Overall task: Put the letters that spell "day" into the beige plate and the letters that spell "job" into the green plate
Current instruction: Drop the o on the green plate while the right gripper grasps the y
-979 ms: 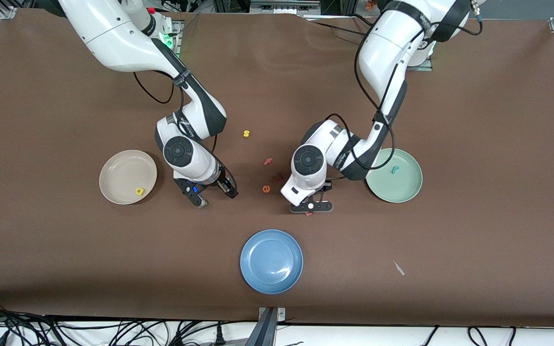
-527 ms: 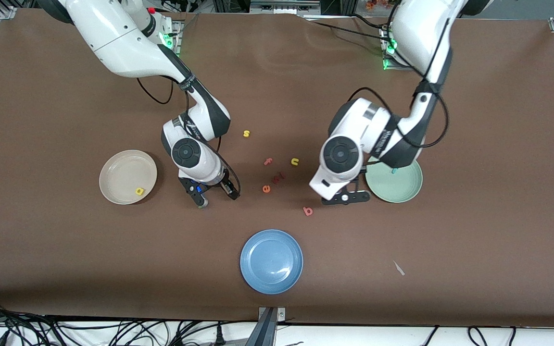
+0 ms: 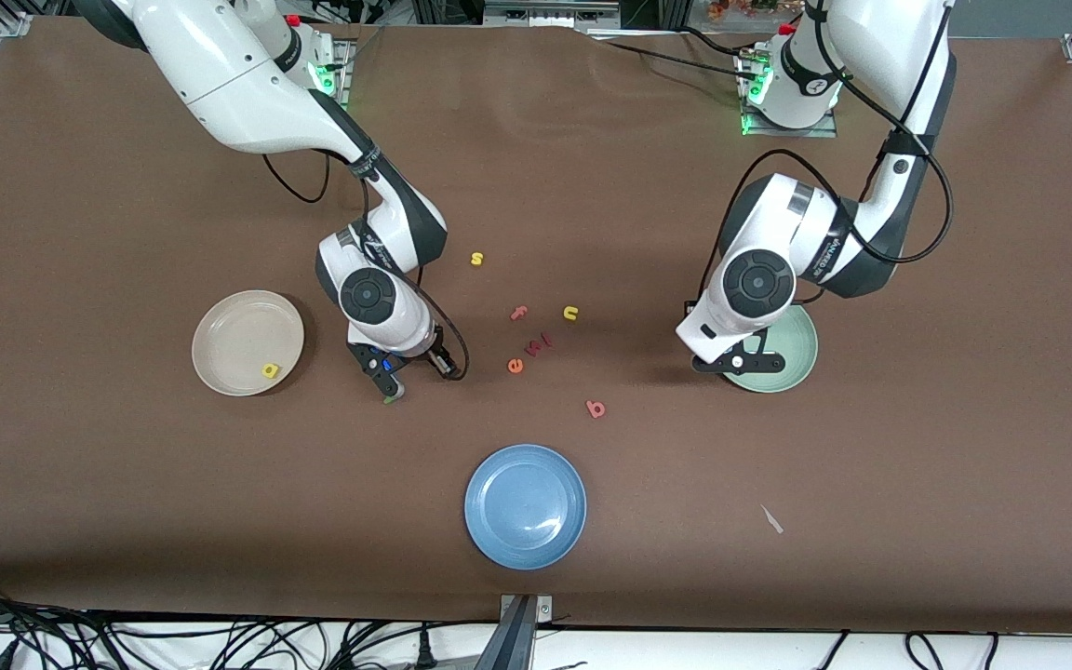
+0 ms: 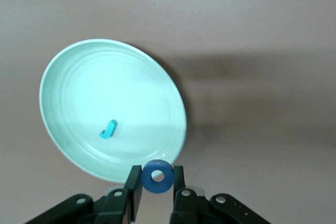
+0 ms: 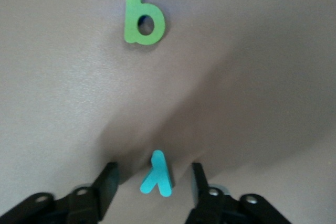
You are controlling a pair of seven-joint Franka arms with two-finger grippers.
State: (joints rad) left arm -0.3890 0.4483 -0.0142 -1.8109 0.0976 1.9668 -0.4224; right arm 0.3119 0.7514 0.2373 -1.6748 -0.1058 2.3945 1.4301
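My left gripper (image 4: 157, 172) is shut on the blue ring-shaped o (image 4: 158, 176). It hangs over the rim of the green plate (image 4: 68, 93), where the teal j (image 4: 108, 129) lies. In the front view this left gripper (image 3: 748, 361) covers part of the green plate (image 3: 795, 358). My right gripper (image 5: 153, 169) is open low over the table, with the teal y (image 5: 157, 176) between its fingers and a gap on each side. The green d (image 5: 143, 18) lies just beside it. The beige plate (image 3: 236, 324) holds the yellow a (image 3: 269, 370). The red b (image 3: 596, 408) lies on the table.
A blue plate (image 3: 526, 505) sits nearest the front camera. Loose letters lie mid-table: yellow s (image 3: 476, 259), pink f (image 3: 518, 314), yellow u (image 3: 570, 313), orange e (image 3: 515, 366) and a red piece (image 3: 541, 344). A white scrap (image 3: 771, 519) lies toward the left arm's end.
The left arm has carried the blue o from the middle letters to the green plate, uncovering the b and u. The right gripper has shifted slightly over the y.
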